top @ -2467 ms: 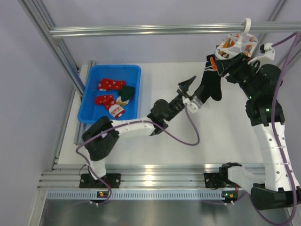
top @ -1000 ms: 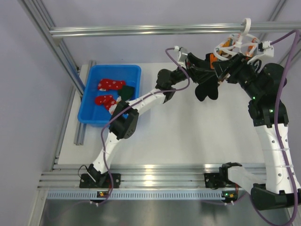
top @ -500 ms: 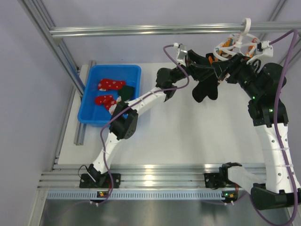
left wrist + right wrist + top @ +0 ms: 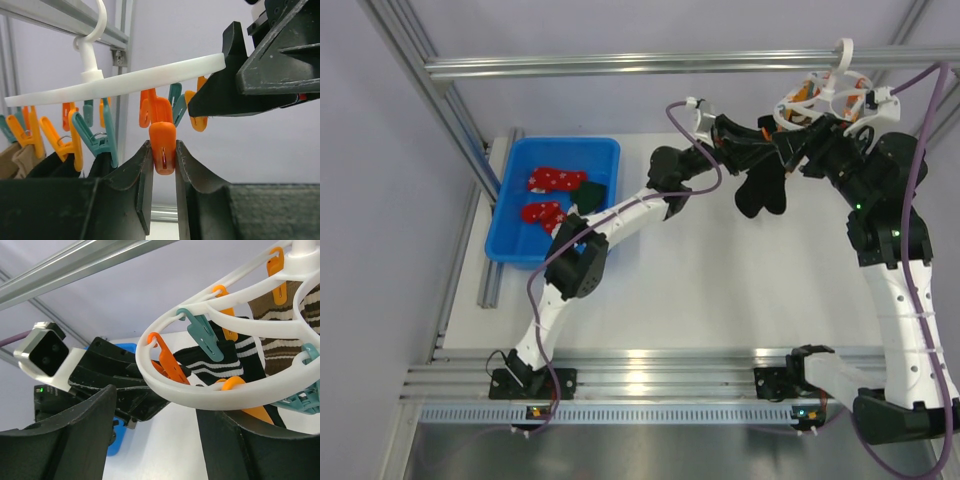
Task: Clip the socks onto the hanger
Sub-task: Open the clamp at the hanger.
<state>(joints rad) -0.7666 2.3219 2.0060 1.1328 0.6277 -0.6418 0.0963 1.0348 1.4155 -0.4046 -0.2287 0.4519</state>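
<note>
The white round hanger hangs by its hook from the top rail, and also shows in the left wrist view and the right wrist view. My left gripper is raised to it and shut on a dangling orange peg. My right gripper is open; the ring passes between its fingers, and its dark finger sits just under the ring. The festive socks, red and dark green, lie in the blue bin, far from both grippers.
A black sock hangs from the hanger, clipped by a teal peg. Brown-and-cream striped socks also hang on it. The aluminium rail crosses above. Frame posts stand at the left.
My left arm has risen a little way to the hanger, and its jaws have closed on the orange peg. The right arm has barely moved.
</note>
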